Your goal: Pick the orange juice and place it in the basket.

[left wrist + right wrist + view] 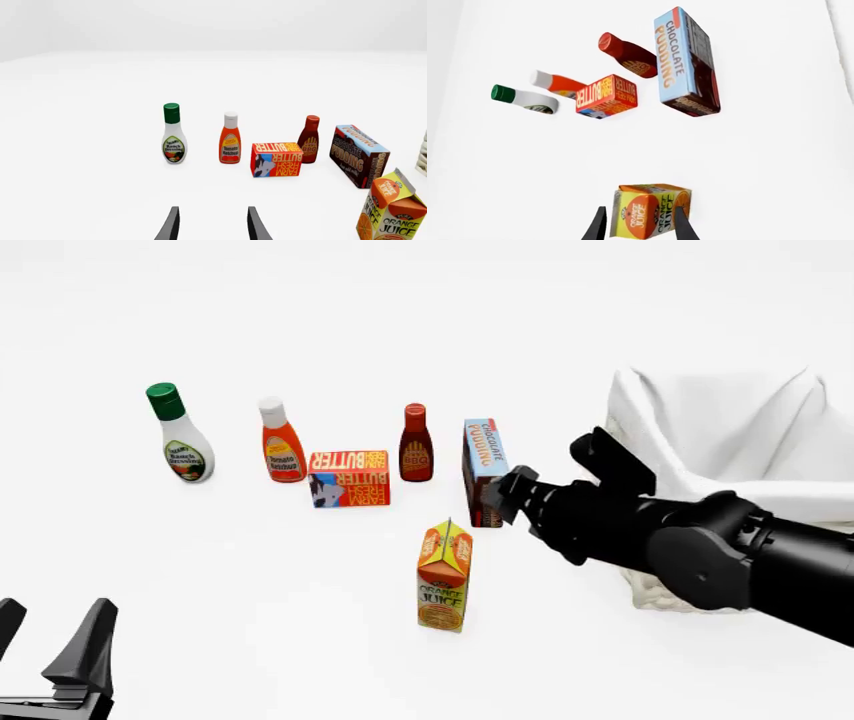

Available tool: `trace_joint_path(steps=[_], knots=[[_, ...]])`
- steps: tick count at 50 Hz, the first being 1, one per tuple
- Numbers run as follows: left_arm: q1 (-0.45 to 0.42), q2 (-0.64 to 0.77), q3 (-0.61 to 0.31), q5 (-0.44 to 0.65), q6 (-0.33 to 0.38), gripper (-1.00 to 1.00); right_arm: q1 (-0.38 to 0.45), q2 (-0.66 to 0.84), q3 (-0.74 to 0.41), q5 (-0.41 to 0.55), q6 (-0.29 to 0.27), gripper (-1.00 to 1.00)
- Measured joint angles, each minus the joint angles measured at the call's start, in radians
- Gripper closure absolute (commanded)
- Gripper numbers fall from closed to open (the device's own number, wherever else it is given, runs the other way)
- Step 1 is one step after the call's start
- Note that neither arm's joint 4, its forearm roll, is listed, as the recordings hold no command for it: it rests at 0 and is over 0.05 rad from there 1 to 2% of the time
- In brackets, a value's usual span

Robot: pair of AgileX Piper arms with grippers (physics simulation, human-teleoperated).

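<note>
The orange juice (445,576) is a small orange and yellow gable-top carton, standing upright in front of the other groceries. It also shows in the right wrist view (650,210) and in the left wrist view (393,210). My right gripper (501,500) is open and hovers just above and to the right of the carton, apart from it. In the right wrist view the carton shows between the fingers (599,224) of the right gripper (640,210). The cream wicker basket (667,585) with white lining stands at the right, partly hidden by my right arm. My left gripper (54,645) is open and empty at the near left, and also shows in its own view (213,210).
Behind the carton stands a row: ranch dressing bottle (178,435), ketchup bottle (280,442), butter box (350,478), dark red sauce bottle (416,444) and chocolate pudding box (483,465). The pudding box is right behind my right gripper.
</note>
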Motion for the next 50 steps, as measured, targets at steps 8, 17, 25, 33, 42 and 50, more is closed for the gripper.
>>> trace_joint_path(steps=[8, 17, 25, 33, 42, 50], knots=[[0.0, 0.0, 0.0, 0.0, 0.0, -1.0, 0.017, 0.026, -0.002, -0.012, 0.008, -1.0], [0.0, 0.0, 0.0, 0.0, 0.0, -1.0, 0.031, 0.051, -0.007, -0.022, 0.012, -1.0], [0.0, 0.0, 0.0, 0.0, 0.0, -1.0, 0.043, 0.072, -0.012, -0.03, 0.012, -1.0], [0.0, 0.0, 0.0, 0.0, 0.0, -1.0, 0.051, 0.091, -0.016, -0.037, 0.014, -1.0], [0.0, 0.0, 0.0, 0.0, 0.0, -1.0, 0.059, 0.114, -0.019, -0.049, 0.019, -1.0], [0.0, 0.0, 0.0, 0.0, 0.0, -1.0, 0.068, 0.131, -0.019, -0.061, 0.025, -1.0]])
